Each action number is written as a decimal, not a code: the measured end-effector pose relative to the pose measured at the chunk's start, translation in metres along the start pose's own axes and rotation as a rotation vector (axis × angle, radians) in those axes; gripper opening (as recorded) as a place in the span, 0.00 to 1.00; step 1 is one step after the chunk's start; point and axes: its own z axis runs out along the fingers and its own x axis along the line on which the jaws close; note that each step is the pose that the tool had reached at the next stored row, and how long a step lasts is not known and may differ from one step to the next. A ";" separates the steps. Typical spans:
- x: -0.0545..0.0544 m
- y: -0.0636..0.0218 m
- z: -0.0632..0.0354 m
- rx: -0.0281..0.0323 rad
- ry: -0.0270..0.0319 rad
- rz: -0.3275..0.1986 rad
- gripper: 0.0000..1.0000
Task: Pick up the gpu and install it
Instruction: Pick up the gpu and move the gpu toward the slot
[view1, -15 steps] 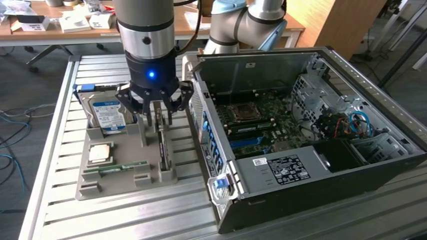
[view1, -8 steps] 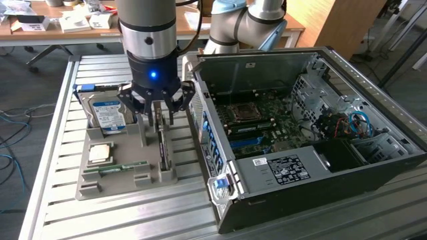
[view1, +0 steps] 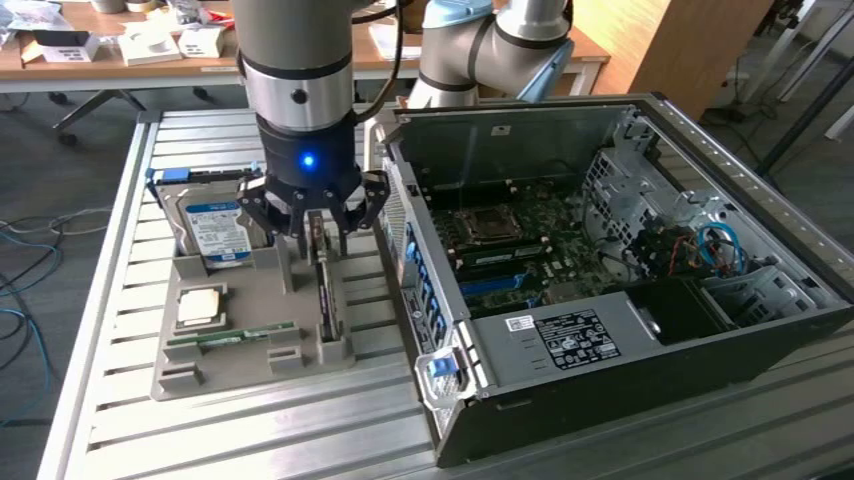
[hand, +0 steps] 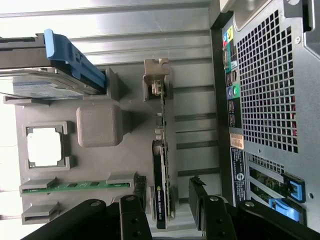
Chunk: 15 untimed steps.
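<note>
Exterior view: the hard drive (view1: 219, 228) wears a blue-and-white label (view1: 218, 231).

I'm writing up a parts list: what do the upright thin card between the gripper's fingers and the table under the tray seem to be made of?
Upright thin card: probably fibreglass board, with a shiny bare-metal end bracket. Slatted silver table: likely aluminium, judging by its grey sheen.

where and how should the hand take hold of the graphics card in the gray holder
Probably best from straight above: the graphics card stands on edge in the gray holder, so its long upper edge faces up. Pinch its two flat faces with one finger on each side; the hand already straddles it, with room beside both faces.
</note>
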 end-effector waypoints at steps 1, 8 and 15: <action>0.000 0.0000 0.0014 0.0000 -0.0001 0.000 0.47; 0.000 -0.0001 0.0033 0.0000 0.0000 0.000 0.47; 0.000 -0.0003 0.0068 0.0000 -0.0001 0.000 0.47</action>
